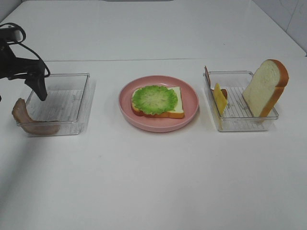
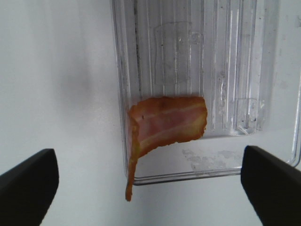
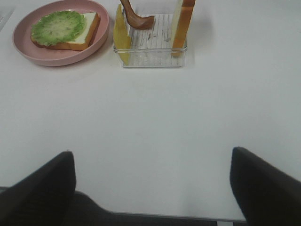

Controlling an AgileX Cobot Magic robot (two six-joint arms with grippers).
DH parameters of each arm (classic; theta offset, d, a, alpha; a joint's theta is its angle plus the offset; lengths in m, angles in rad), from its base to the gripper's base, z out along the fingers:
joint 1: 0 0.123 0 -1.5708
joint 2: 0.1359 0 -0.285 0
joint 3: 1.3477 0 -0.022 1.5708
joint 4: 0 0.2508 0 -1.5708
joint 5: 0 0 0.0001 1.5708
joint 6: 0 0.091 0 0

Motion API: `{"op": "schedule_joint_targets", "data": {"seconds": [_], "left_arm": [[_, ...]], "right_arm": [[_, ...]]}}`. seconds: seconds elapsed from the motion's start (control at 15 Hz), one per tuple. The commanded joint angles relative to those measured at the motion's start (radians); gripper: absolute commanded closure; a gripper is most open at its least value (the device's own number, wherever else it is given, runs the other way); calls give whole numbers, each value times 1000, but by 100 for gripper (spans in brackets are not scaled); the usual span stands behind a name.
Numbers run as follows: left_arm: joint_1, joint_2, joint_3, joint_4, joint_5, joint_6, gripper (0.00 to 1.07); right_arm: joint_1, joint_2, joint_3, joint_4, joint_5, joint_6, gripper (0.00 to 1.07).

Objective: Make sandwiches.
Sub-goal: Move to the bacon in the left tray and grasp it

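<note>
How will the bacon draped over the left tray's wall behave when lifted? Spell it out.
Probably floppy: the bacon strip bends over the clear tray's wall, one end hanging outside. Looks thin, so likely light, sagging from a pinch.

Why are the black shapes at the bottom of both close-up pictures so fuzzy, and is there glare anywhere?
Left wrist view: the left gripper's fingers, near the lens, blur; the clear tray glints faintly. Right wrist view: the right gripper's fingers blur likewise. Exterior high view: soft, even light.
</note>
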Motion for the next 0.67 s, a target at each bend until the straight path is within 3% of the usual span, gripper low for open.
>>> {"op": "schedule_joint_targets", "data": {"seconds": [0.07,0.33,0.53,0.67], "left_arm": [[-1,34,8,-6,-24,2,10],[-1,63,8,-3,-16,2,18],[-1,63,8,-3,-7,-1,42],[-1,63,8,-3,-13,-13,70]], "right_arm": [[-7,-21,3,5,-3,-8,20],[-7,-21,3,5,-3,-8,20],[-7,-21,3,5,-3,-8,20],[-7,-21,3,5,-3,-8,20]]}}
